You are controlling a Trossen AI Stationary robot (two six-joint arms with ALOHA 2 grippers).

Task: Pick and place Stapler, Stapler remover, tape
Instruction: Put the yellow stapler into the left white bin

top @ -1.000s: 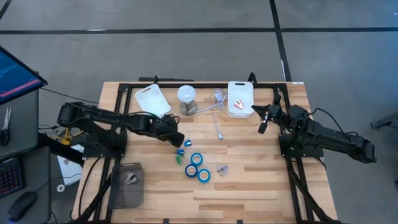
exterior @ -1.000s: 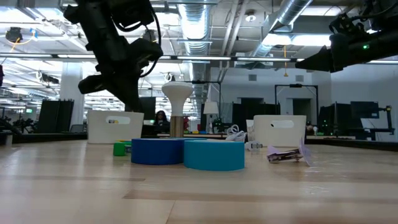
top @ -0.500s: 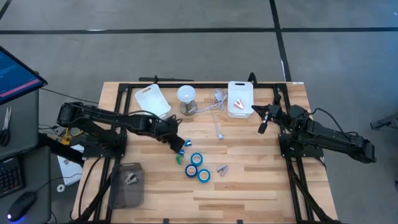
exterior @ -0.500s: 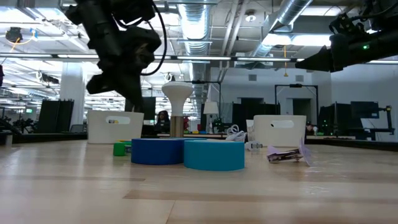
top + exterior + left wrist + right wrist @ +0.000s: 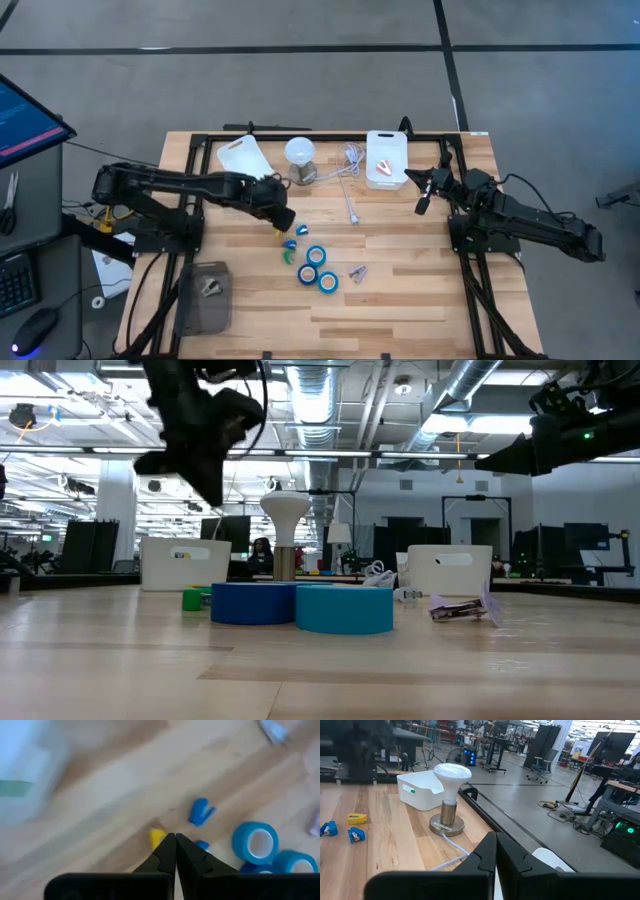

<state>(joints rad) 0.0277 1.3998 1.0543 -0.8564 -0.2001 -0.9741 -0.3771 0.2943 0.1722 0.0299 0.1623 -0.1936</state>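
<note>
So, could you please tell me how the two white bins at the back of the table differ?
The left bin sits turned at an angle to the table edge and looks empty; the right bin sits square to the edge and holds a small reddish item. Both are white, rectangular and alike in size.

Both arms are dark, near black, built of slim jointed links that widen into blocky housings at the joints. The left hand (image 5: 281,221) ends in two tapered black fingers (image 5: 163,854) with flat inner faces and stepped outer edges, set on a broad black crossbar. The right hand (image 5: 422,204) has the same pointed pair (image 5: 485,852). A green light shows on the right arm, and black cables trail along that arm.
</note>
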